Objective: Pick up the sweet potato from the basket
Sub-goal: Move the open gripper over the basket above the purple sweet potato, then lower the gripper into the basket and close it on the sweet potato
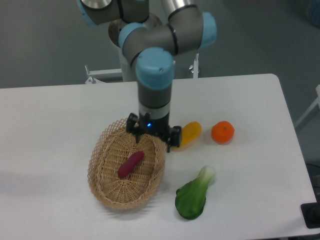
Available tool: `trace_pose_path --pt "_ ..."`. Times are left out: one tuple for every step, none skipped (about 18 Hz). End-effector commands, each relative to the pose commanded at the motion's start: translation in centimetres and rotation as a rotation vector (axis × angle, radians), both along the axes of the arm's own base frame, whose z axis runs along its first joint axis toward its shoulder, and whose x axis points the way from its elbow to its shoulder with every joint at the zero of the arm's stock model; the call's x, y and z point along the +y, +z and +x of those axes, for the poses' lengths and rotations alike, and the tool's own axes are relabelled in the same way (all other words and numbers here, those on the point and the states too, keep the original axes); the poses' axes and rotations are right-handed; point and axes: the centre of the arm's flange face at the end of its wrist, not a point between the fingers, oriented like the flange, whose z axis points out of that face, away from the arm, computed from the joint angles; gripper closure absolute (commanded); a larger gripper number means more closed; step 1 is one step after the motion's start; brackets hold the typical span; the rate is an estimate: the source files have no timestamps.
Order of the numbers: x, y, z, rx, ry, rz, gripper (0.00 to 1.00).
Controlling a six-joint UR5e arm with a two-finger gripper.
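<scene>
White bench held a wicker basket at lower left of centre, the sweet potato lying inside, while the claw, fingers apart, hung over the far rim and risked snagging the weave if lowered there.

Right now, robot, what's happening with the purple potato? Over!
Gripper over the basket's far rim, fingers spread wide apart. Sweet potato lying in basket, not gripped. Nothing on top of it. Over.
</scene>
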Motion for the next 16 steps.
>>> trace_pose_path --pt "0.4 -0.7 0.4 -0.004 -0.009 -0.005 0.00" --pt "0.8 -1.7 0.8 -0.013 -0.020 -0.019 0.00" --pt "0.9 -2.5 1.0 -0.015 -0.030 -0.028 0.00" --pt "1.0 -2.9 1.1 -0.007 -0.036 -0.035 0.00" --pt "1.0 -3.3 1.4 0.002 -0.050 -0.045 0.00" --pt "1.2 -4.0 2.1 0.008 -0.081 -0.060 0.00" --pt "1.0 -4.8 2.6 0.016 -0.110 -0.076 0.00" --pt "0.5 -6.0 2.8 0.029 -0.132 -0.097 0.00" --pt "0.3 -6.6 3.1 0.047 -0.144 -0.104 0.00" --pt "0.3 -7.0 3.7 0.061 -0.155 -0.095 0.00" --pt "0.4 -7.3 4.3 0.069 -0.164 -0.089 0.00" --pt "0.3 -7.7 4.5 0.072 -0.163 -0.089 0.00" --pt "0.2 -8.3 4.5 0.071 -0.163 -0.095 0.00" --pt "0.3 -8.3 4.6 0.075 -0.166 -0.095 0.00" --pt "0.3 -8.3 4.6 0.076 -0.167 -0.094 0.00" --pt "0.3 -8.4 4.6 0.074 -0.167 -0.097 0.00"
